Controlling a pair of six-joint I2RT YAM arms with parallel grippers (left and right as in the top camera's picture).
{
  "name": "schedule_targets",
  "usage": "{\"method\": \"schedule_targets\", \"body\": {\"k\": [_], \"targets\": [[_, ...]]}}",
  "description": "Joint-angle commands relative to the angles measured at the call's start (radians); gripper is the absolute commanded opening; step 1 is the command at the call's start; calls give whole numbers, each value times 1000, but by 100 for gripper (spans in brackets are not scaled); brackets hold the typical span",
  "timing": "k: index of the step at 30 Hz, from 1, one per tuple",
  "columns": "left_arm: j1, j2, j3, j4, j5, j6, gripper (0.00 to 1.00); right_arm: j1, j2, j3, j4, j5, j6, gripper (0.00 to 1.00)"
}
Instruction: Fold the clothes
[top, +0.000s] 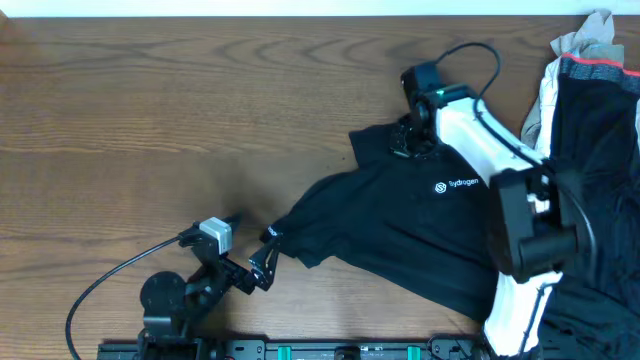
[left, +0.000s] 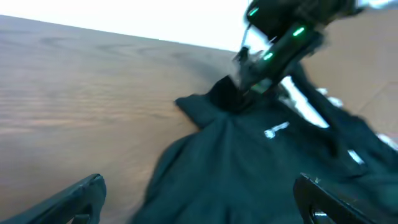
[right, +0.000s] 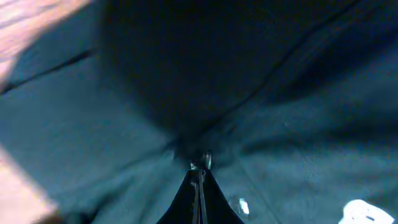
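Observation:
The clothes (top: 400, 225), a black T-shirt with a small white logo (top: 455, 184), lie crumpled across the middle and right of the wooden table. My right gripper (top: 408, 140) is down on the shirt's far edge, near the collar. In the right wrist view its fingers (right: 199, 186) are pressed together, with fabric (right: 124, 137) bunched at their tips. My left gripper (top: 266, 256) stands open at the shirt's near left corner. Its two fingers spread wide in the left wrist view, where the shirt (left: 249, 174) lies just ahead of the left gripper (left: 199, 190).
A heap of other garments (top: 595, 110), dark, white and grey, is piled at the table's right edge beside the right arm. A black cable (top: 100, 290) curves from the left arm's base. Bare wood (top: 150, 120) covers the left half.

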Motion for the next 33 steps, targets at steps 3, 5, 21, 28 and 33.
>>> {"method": "schedule_targets", "body": {"k": [3, 5, 21, 28, 33], "targets": [[-3, 0, 2, 4, 59, -79, 98, 8, 130, 6, 92, -117, 152, 1], [-3, 0, 2, 4, 62, -80, 98, 28, 193, 6, 192, -247, 187, 1], [-3, 0, 2, 3, 62, -79, 98, 292, 407, 230, 877, -625, 61, 1], [-3, 0, 2, -3, 65, -79, 98, 183, 301, 457, 438, -565, -231, 11], [-3, 0, 1, -55, 45, -80, 98, 88, 137, 523, 129, -272, -367, 18]]}}
